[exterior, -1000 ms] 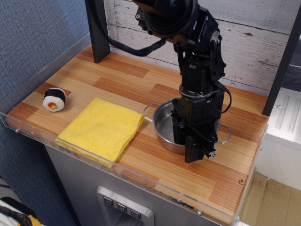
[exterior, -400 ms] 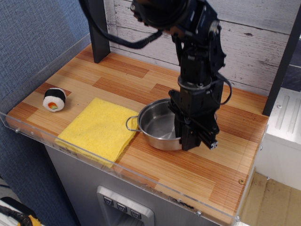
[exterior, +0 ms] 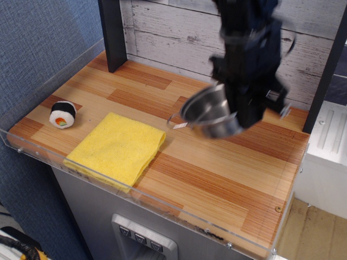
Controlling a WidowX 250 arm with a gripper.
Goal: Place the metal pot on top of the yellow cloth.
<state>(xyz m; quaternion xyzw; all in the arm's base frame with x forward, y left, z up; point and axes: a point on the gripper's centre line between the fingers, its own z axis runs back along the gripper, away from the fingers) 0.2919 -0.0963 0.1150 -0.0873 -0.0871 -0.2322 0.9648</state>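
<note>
Currently, in the single overhead view, I have the gripper clenched on the rim of the metal pot, which hangs tilted above the desk toward its back-right area, clear of the surface. I judge the pot rigid, smooth and likely slippery; the rim grip lets it tilt, so I would keep moves slow. A wire loop handle sticks out on its left side. The yellow cloth lies flat near the front-left edge, soft and liable to shift under a sliding load, so a vertical set-down is advised. A sushi roll toy sits at the left edge, well apart. The wooden desk has a clear raised lip along the front; a plank wall stands behind.
</note>
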